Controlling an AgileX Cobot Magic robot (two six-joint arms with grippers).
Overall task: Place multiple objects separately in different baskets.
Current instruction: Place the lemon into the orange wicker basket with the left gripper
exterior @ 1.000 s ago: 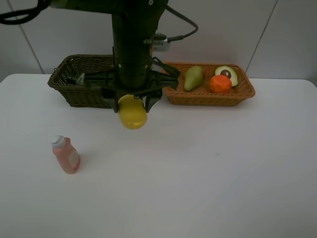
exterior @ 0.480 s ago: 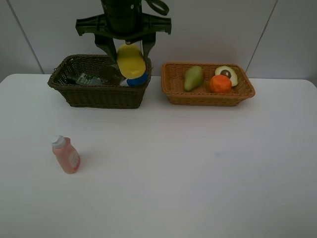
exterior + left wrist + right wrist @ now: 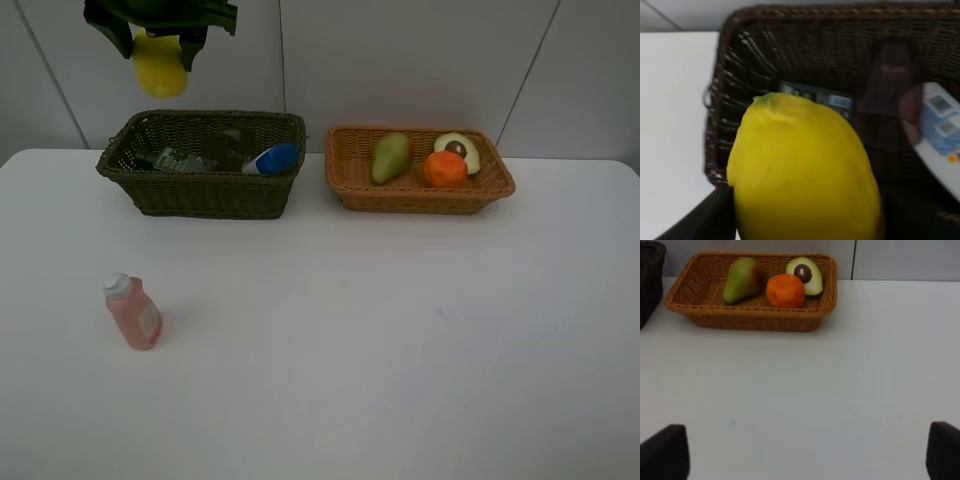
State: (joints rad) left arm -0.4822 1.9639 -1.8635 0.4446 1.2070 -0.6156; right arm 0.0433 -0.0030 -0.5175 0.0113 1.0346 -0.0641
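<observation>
My left gripper (image 3: 160,42) is shut on the yellow lemon (image 3: 160,72) and holds it high above the back left of the dark brown-green basket (image 3: 200,192). The left wrist view shows the lemon (image 3: 800,170) over that basket (image 3: 740,60). In it lie the dark green bottle (image 3: 815,95), the white blue-capped bottle (image 3: 270,160) and a dim brownish cup shape (image 3: 892,95). The light orange basket (image 3: 420,198) holds the pear (image 3: 390,157), the orange (image 3: 445,168) and the avocado half (image 3: 458,150). The pink bottle (image 3: 133,312) stands on the table. My right gripper (image 3: 802,454) is open and empty.
The white table (image 3: 380,330) stretches in front of both baskets, which stand side by side at its back edge against a grey panelled wall. The right arm is out of the exterior view; its wrist camera faces the light orange basket (image 3: 750,320).
My left gripper has risen with the lemon from well above the table in front of the dark basket, passed over the basket, and now sits high to the left. Nothing else moved.
</observation>
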